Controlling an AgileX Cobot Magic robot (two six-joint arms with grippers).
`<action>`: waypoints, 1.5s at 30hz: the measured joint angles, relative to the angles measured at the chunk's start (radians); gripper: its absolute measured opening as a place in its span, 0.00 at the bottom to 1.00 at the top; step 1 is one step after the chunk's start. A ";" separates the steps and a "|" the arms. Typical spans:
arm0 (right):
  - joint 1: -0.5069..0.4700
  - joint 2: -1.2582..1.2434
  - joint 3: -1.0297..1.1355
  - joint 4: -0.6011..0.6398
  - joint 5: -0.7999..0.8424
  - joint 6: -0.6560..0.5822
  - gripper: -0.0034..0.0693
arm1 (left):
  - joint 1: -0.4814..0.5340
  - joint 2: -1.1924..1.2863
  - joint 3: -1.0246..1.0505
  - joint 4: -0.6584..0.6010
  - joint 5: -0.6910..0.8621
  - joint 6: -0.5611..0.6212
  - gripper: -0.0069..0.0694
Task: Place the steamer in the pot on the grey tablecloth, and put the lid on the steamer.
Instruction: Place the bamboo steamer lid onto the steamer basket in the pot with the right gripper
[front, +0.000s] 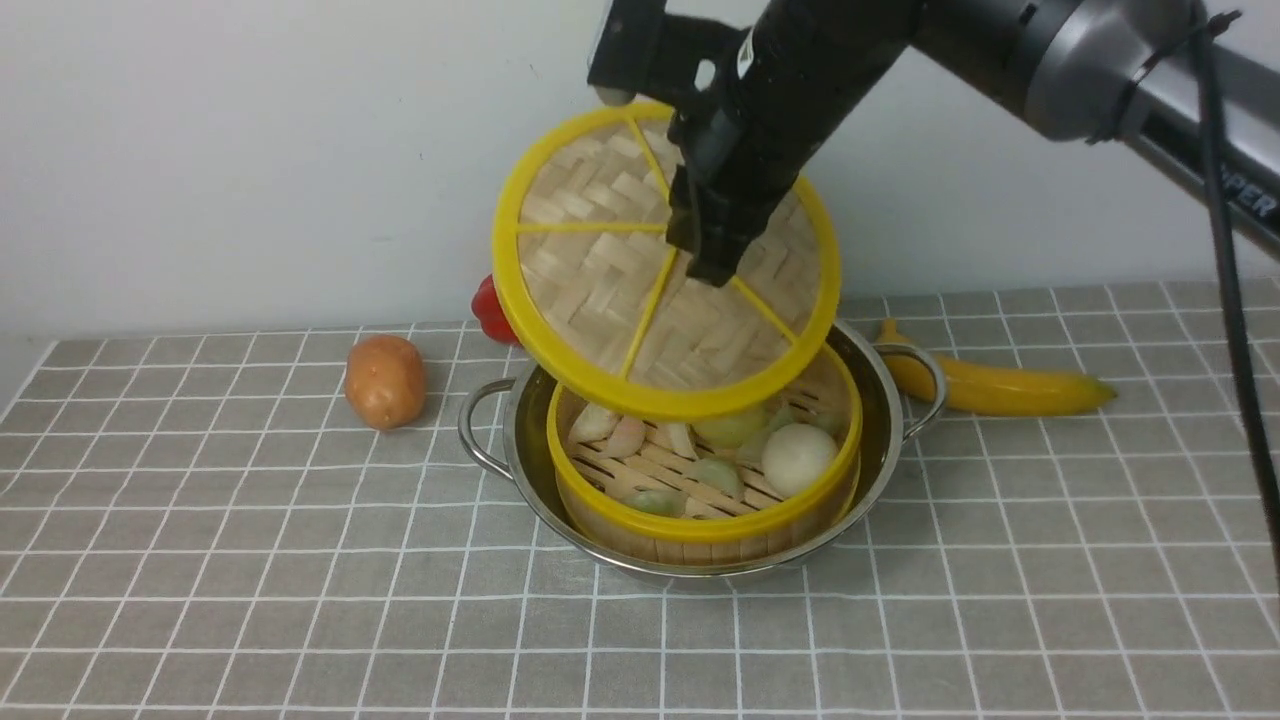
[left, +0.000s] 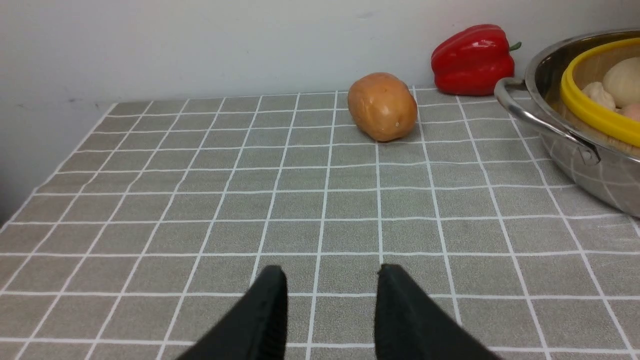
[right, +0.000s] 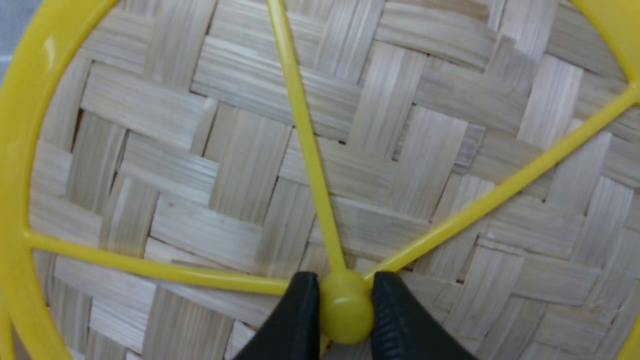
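Observation:
The steamer (front: 700, 525), holding pale buns and green dumplings, sits inside the shiny pot (front: 517, 432) on the grey tablecloth (front: 250, 560). The lid (front: 590, 270) hangs tilted just above the steamer, its low edge close over the steamer's back rim. My right gripper (front: 712, 268) is shut on the lid's yellow hub (right: 346, 310), one finger on each side. My left gripper (left: 331, 270) is open over bare cloth with nothing between its fingers. It is well to the left of the pot (left: 565, 150) and the steamer (left: 590, 107), and it does not show in the front view.
A potato (front: 385, 380) lies on the cloth left of the pot. A red pepper (front: 490, 310) stands behind the pot by the wall. A banana (front: 1000, 388) lies right of the pot. The white wall bounds the cloth at the back.

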 joint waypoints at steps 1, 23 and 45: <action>0.000 0.000 -0.006 -0.003 -0.001 0.019 0.25 | 0.000 0.000 0.000 0.000 0.000 0.000 0.41; 0.000 -0.214 0.261 -0.015 0.003 0.514 0.25 | 0.000 0.000 0.000 0.000 0.000 0.000 0.41; 0.023 -0.101 0.321 -0.053 0.003 0.153 0.25 | 0.000 0.000 0.000 0.000 0.000 0.000 0.41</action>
